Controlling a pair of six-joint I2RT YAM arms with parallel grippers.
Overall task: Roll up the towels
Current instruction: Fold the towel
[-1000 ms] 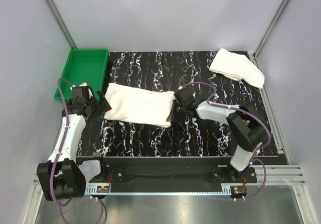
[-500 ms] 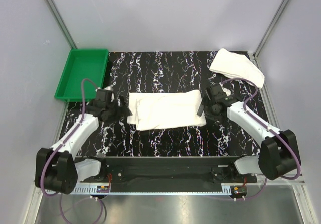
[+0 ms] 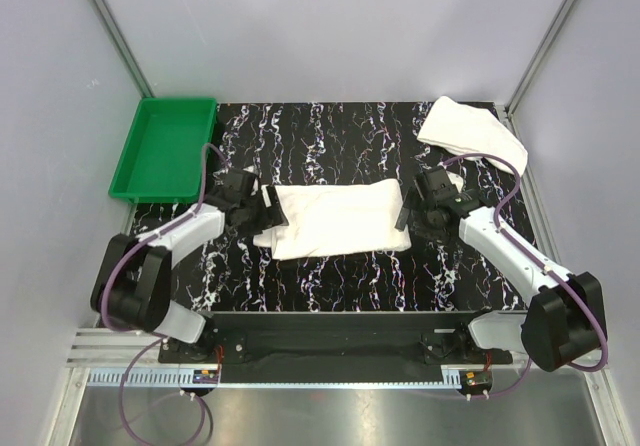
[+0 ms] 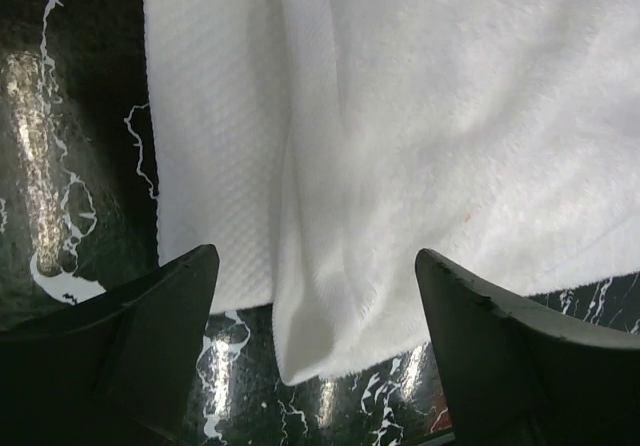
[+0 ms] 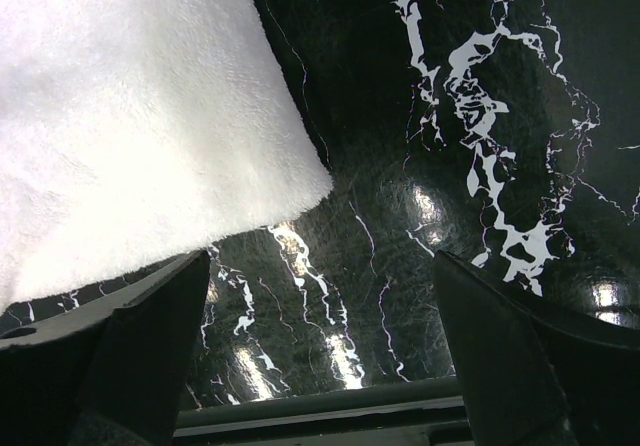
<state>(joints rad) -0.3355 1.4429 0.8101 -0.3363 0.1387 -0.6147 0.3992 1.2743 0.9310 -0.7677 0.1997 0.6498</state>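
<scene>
One towel (image 3: 335, 218) lies flat across the middle of the counter (image 3: 330, 276), a second towel (image 3: 472, 134) heaped at its far right corner. The left end effector (image 3: 268, 212) gapes open over the flat one's left end; the right end effector (image 3: 404, 212), open and empty, sits at its right end.

Overhead view; both wrist views close above same towel (image 3: 335, 218)
</scene>
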